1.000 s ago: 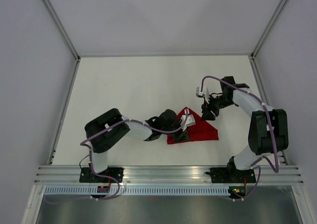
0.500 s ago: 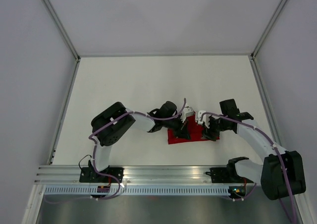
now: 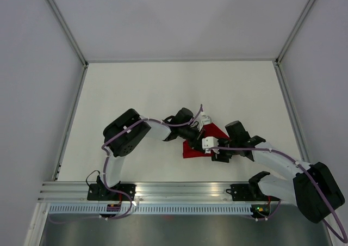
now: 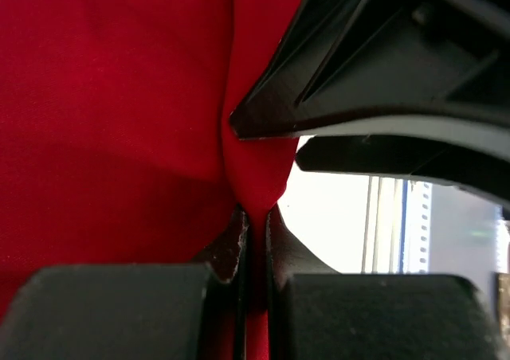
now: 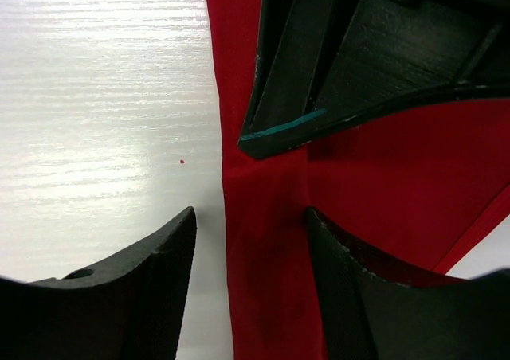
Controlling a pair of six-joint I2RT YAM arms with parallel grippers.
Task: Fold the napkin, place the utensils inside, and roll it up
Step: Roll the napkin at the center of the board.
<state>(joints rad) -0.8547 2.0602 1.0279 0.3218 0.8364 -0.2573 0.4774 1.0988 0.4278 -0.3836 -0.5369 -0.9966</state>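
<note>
Right tool [image 5: 249,221] has reached the napkin [image 3: 191,151] (white table [image 3: 152,93], grey walls [image 3: 179,17]).

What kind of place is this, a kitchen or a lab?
Probably a robot test bench, not a kitchen: a white table boxed in by plain grey walls, two robot arms bolted to a metal rail, and one red napkin.

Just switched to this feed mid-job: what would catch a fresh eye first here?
The bright red napkin stands out, lying folded on the white table toward the near edge, with both arms meeting over it. In the left wrist view the left gripper is shut, pinching a raised ridge of the cloth. The right gripper stands open, straddling the napkin's edge right beside it.
</note>
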